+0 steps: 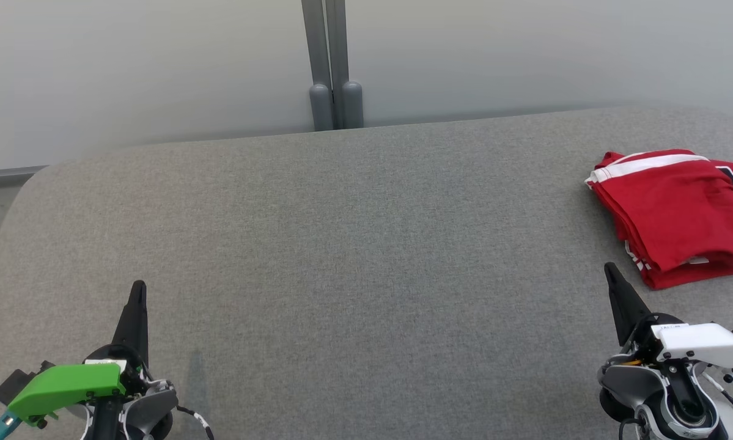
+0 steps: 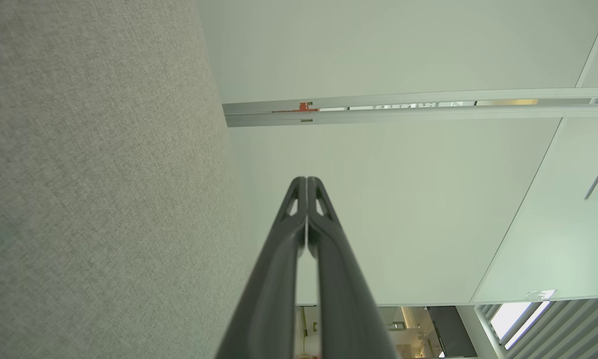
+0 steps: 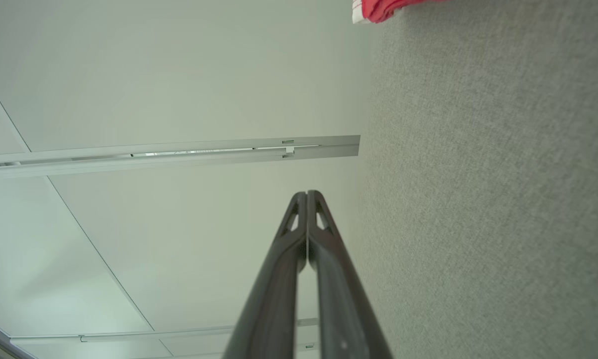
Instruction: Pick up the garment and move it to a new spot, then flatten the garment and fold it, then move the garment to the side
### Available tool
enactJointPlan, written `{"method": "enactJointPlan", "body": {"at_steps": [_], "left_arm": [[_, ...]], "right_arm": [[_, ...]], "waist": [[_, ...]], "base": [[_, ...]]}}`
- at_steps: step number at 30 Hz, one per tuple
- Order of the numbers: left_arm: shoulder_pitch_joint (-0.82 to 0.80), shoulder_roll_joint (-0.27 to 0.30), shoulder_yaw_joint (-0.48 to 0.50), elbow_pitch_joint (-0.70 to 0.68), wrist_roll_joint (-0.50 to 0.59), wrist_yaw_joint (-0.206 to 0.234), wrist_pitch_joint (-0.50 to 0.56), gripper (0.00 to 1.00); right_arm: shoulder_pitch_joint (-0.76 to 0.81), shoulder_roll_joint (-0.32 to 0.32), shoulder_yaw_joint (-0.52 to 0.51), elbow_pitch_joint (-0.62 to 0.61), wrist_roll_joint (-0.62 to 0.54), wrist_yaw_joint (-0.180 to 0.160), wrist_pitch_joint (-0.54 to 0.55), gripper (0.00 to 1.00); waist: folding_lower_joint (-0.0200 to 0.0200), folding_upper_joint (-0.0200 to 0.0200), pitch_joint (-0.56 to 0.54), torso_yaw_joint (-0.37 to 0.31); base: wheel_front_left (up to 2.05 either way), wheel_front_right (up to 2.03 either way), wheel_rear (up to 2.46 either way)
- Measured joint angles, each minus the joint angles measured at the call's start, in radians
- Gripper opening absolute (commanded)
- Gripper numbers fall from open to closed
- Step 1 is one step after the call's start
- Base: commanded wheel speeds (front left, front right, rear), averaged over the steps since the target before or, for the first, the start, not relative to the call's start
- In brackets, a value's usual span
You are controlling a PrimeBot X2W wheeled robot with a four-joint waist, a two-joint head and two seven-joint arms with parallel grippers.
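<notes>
**Folded red garment at the far right corner, both end effectors shut and apart from it**

The folded red fabric garment with a white stripe and dark lettering point(image 1: 672, 208) lies on the grey cloth-covered surface point(image 1: 342, 244), near its far right corner. The head view's right border cuts off part of it.

The left end effector point(image 1: 138, 290), under a green plastic wrist cover point(image 1: 66, 385), sits at the near left corner with its two dark fingers pressed together and holding nothing. The right end effector point(image 1: 611, 272), under a white plastic wrist cover point(image 1: 702, 345), sits at the near right corner, also pressed together and holding nothing. Its tip is near the garment's near left corner but not touching it.

Beyond the far edge stand two grey upright posts point(image 1: 335, 104) against a pale wall point(image 1: 158, 73).

The left wrist view shows the closed fingertips point(image 2: 299, 189) meeting along one seam, and, beyond them, a pale metal rail with a small red mark point(image 2: 403, 107) and slatted blinds point(image 2: 553, 329). The right wrist view shows its own closed fingertips point(image 3: 299, 202) and a white-trimmed corner of the garment point(image 3: 378, 7) on the surface at the top border.
</notes>
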Motion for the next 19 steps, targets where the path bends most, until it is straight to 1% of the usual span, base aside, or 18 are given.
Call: {"method": "enactJointPlan", "body": {"at_steps": [19], "left_arm": [[0.000, 0.000, 0.000, 0.000, 0.000, 0.000, 0.000, 0.00]], "right_arm": [[0.000, 0.000, 0.000, 0.000, 0.000, 0.000, 0.000, 0.00]], "waist": [[0.0000, 0.0000, 0.000, 0.000]], "base": [[0.00, 0.00, 0.00]]}}
